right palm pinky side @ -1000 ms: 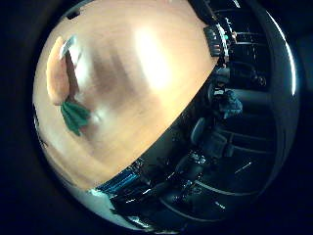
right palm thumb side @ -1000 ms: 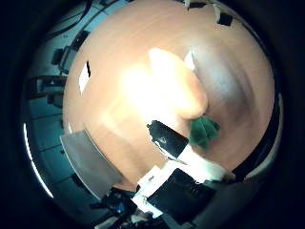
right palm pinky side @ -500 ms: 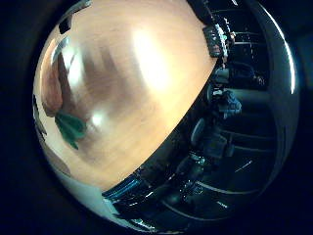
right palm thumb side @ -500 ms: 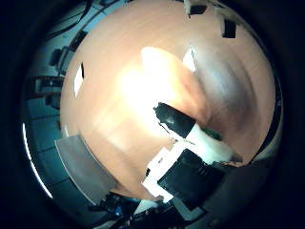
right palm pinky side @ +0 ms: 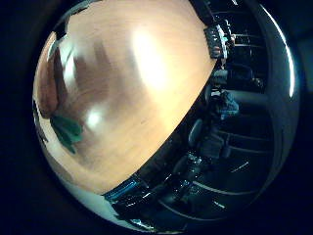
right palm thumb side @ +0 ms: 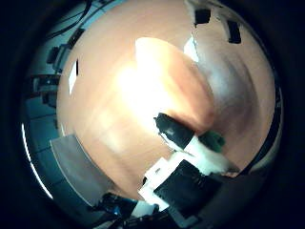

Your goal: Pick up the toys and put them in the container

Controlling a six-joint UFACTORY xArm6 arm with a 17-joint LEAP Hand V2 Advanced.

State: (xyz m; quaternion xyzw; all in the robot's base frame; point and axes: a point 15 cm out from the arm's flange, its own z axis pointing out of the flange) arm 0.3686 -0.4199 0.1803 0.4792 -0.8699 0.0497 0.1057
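A carrot toy with an orange body (right palm pinky side: 43,90) and green leaves (right palm pinky side: 66,130) lies on the wooden table (right palm pinky side: 147,88), close to the palm in the little finger side view. In the thumb side view, a white and black part of my hand (right palm thumb side: 191,151) reaches in over the table. I cannot see whether the hand holds the toy.
A grey flat container-like thing (right palm thumb side: 81,164) sits at the table's edge in the thumb side view. Two white cards (right palm thumb side: 73,76) (right palm thumb side: 191,48) lie on the table farther off, and the black tips of my hand's other fingers show above it. Dark room equipment (right palm pinky side: 225,137) lies beyond the table's edge.
The camera has moved closer to the carrot toy, which now sits nearer the edge of the little finger side view. In the thumb side view the hand's part now covers more of the green leaves.
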